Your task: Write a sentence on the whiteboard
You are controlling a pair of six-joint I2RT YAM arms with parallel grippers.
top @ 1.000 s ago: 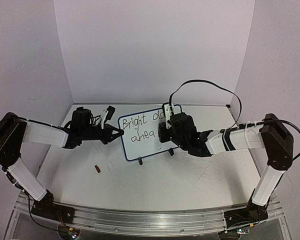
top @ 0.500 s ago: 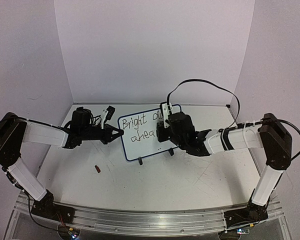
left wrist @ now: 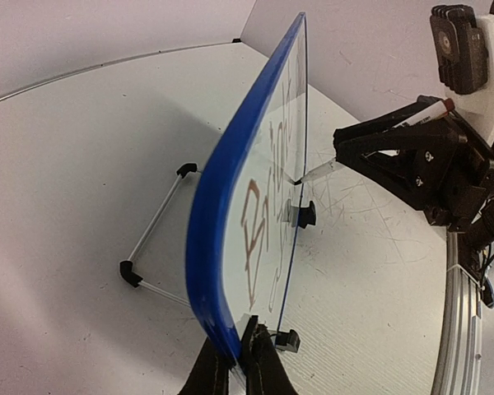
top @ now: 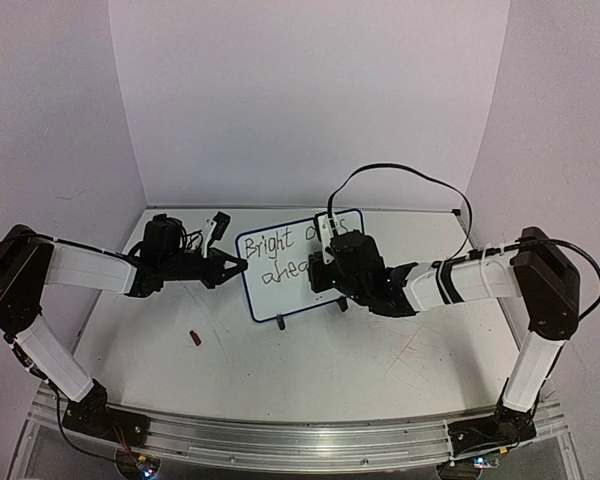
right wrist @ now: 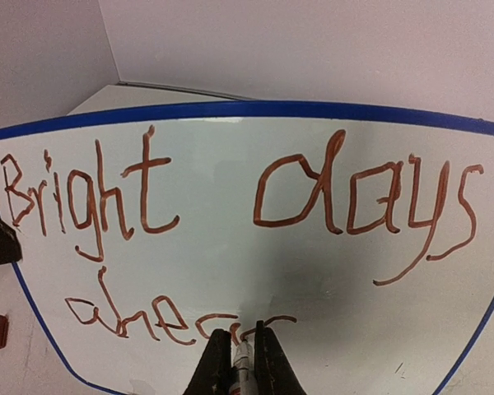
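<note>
The whiteboard point(top: 280, 285) stands upright on its feet at mid-table, blue-rimmed point(left wrist: 230, 222). My left gripper point(top: 238, 266) point(left wrist: 245, 350) is shut on its left edge. The sentence point(right wrist: 140, 193) reads "Bright days" on the top line, with "ahea" and a further stroke below point(top: 270, 244). My right gripper point(right wrist: 241, 332) point(top: 325, 272) is shut on a marker point(right wrist: 244, 364), whose tip point(left wrist: 317, 172) touches the board at the end of the lower line. The right arm hides the board's right part in the top view.
A small red-brown marker cap point(top: 195, 338) point(right wrist: 0, 332) lies on the scratched tabletop, left of and in front of the board. The board's wire stand point(left wrist: 152, 234) sticks out behind it. Walls enclose the table at the back and both sides.
My right gripper has slid left and a little down across the board with the marker, uncovering more of the top line. The left arm and the board have stayed put.
</note>
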